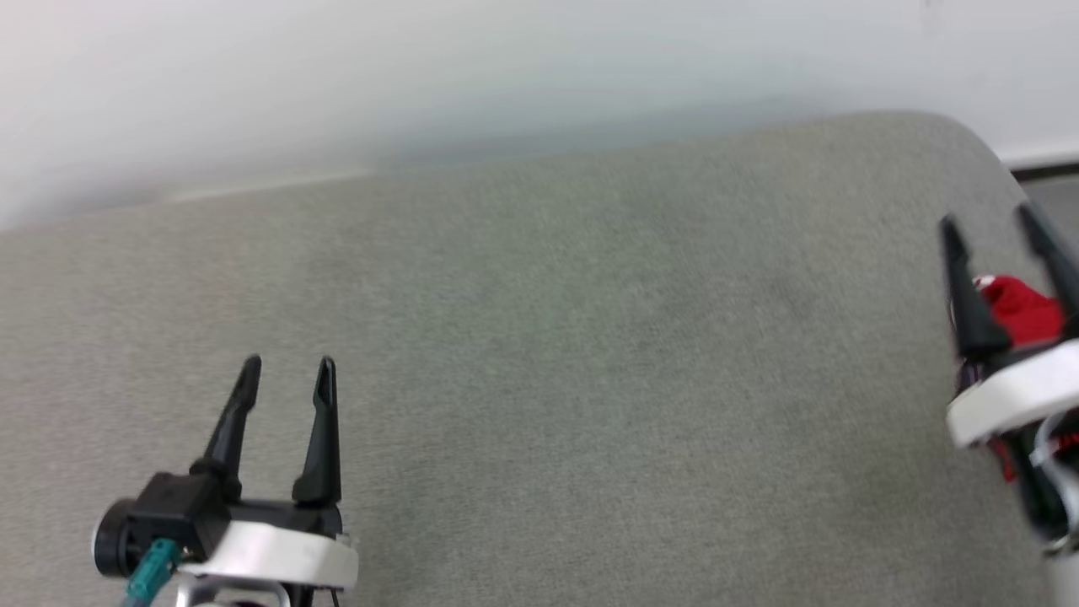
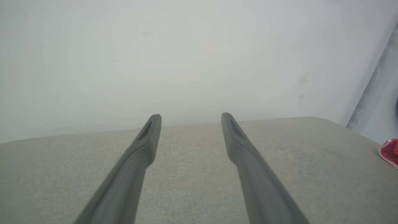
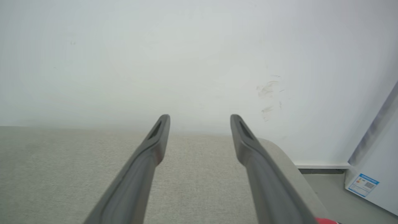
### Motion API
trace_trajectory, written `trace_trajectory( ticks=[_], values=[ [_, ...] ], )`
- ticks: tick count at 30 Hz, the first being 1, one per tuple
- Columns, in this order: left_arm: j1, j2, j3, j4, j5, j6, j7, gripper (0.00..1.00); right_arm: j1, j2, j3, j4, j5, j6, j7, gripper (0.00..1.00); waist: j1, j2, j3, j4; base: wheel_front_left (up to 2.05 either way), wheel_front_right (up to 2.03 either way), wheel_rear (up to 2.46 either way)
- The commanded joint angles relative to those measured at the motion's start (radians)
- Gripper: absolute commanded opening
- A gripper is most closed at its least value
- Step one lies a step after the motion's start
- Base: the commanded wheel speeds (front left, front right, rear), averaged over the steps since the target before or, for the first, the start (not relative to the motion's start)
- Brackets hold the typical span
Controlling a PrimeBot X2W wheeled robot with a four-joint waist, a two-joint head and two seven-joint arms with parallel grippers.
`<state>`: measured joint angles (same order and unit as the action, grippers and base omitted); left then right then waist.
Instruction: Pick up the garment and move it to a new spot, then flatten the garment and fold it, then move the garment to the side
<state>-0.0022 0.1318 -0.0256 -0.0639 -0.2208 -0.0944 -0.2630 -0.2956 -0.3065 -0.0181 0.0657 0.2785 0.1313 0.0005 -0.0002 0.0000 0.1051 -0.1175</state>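
Observation:
A small part of the red garment [image 1: 1020,312] shows at the right edge of the grey fabric surface [image 1: 539,379], seen past the fingers of my right gripper [image 1: 986,217]. That gripper is open. In its wrist view the right gripper [image 3: 200,115] has nothing between its fingers, and a sliver of the garment [image 3: 326,221] peeks in at the bottom right. My left gripper [image 1: 289,363] hovers open and empty at the lower left, far from the garment. In the left wrist view the left gripper [image 2: 191,115] points at the wall, and the garment's edge [image 2: 390,152] lies far right.
A white wall [image 1: 506,67] rises behind the grey surface. The surface's far right corner [image 1: 969,135] is rounded, with grey floor [image 3: 329,189] beyond it. A white panel with a blue label [image 3: 363,185] stands on that floor at the right.

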Motion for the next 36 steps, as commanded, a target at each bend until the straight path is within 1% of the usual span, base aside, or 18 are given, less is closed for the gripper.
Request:
trace_trajectory(
  ticks=[1,4,9,13,16,25,36],
  values=[
    [0.023,-0.010,0.006,0.007,0.008,-0.003,-0.002,1.00,0.037,0.023,-0.001,-0.014,0.014,-0.001,-0.014,1.00,0.0002,0.0000,-0.036,0.029,0.00,0.00,0.00],
    [0.045,-0.024,0.015,0.019,0.015,-0.010,-0.002,1.00,0.111,0.070,0.002,-0.023,0.025,-0.001,-0.049,1.00,0.0002,0.0000,-0.056,0.044,0.00,0.00,0.00],
    [0.076,-0.038,0.024,0.025,0.026,-0.021,-0.002,1.00,0.201,0.128,0.011,-0.020,0.002,-0.001,-0.115,1.00,0.0002,0.0000,-0.074,0.060,0.00,0.00,0.00],
    [0.094,-0.043,0.019,0.045,0.051,-0.028,-0.002,1.00,0.234,0.171,0.028,0.014,-0.016,-0.001,-0.167,1.00,0.0002,0.0000,-0.074,0.066,0.00,0.00,0.00],
    [0.099,-0.053,0.034,0.059,0.057,-0.029,-0.002,1.00,0.249,0.195,0.033,0.039,-0.023,-0.001,-0.194,1.00,0.0002,0.0000,-0.075,0.072,0.00,0.00,0.00],
    [0.082,-0.071,0.067,0.082,0.063,-0.031,-0.002,1.00,0.248,0.222,0.045,0.071,-0.037,-0.001,-0.213,1.00,0.0002,0.0000,-0.073,0.084,0.00,0.00,0.00],
    [0.090,-0.080,0.091,0.071,0.068,-0.032,-0.002,1.00,0.246,0.231,0.057,0.088,-0.043,-0.001,-0.216,1.00,0.0002,0.0000,-0.087,0.080,0.00,0.00,0.00]
  ],
)
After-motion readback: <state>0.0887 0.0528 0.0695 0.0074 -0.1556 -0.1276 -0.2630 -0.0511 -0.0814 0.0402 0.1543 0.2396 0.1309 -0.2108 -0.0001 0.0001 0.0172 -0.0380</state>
